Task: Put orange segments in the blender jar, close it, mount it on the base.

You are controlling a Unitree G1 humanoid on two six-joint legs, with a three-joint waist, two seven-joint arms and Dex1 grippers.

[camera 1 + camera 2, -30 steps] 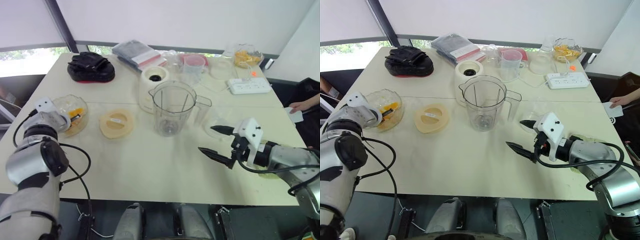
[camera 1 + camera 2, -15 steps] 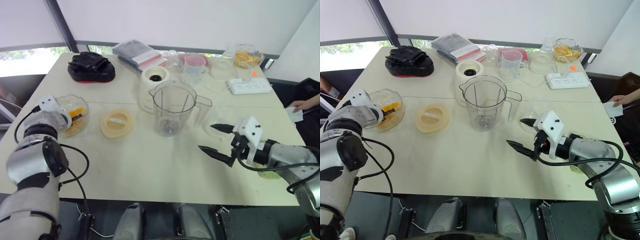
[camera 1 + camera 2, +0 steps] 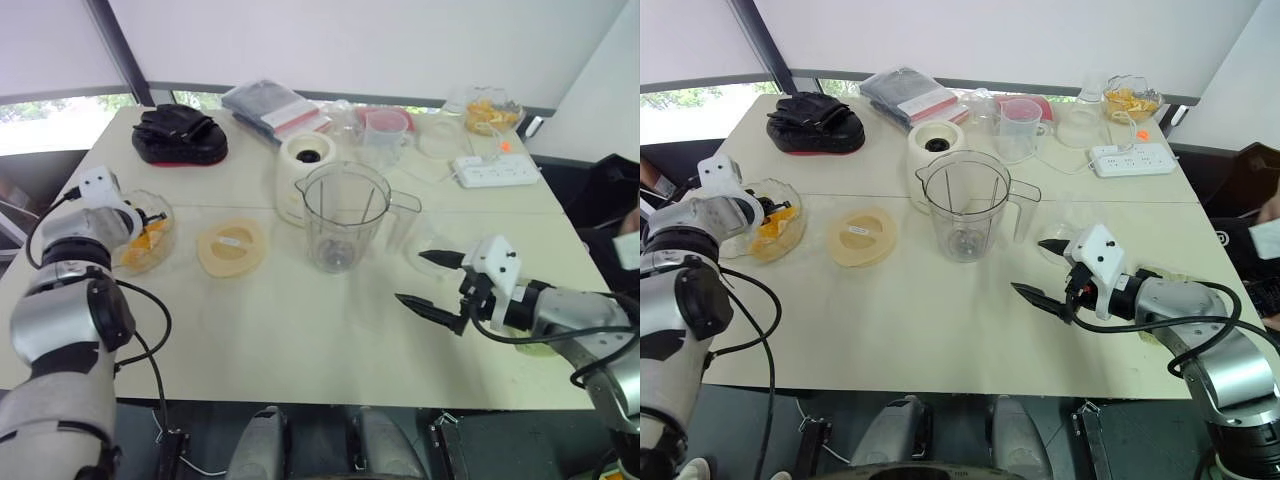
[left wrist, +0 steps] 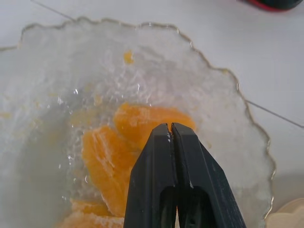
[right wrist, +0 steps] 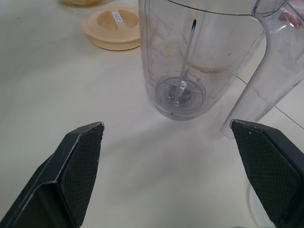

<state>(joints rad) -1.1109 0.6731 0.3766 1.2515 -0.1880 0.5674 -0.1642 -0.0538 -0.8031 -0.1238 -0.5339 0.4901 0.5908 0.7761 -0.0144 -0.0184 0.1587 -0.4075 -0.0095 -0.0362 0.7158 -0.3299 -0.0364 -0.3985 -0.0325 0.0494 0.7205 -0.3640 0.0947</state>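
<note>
Bare table before blender jar, yellow lid beside it, base close behind.

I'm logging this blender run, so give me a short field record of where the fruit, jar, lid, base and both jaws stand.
orange segments: in the glass bowl, none in the jar
blender jar: upright on the table, empty, lid off
yellow lid: flat on the table between bowl and jar
base: behind the jar, nothing mounted
left gripper: jaws shut over the bowl, nothing between them
right gripper: jaws wide open, holding nothing
</note>
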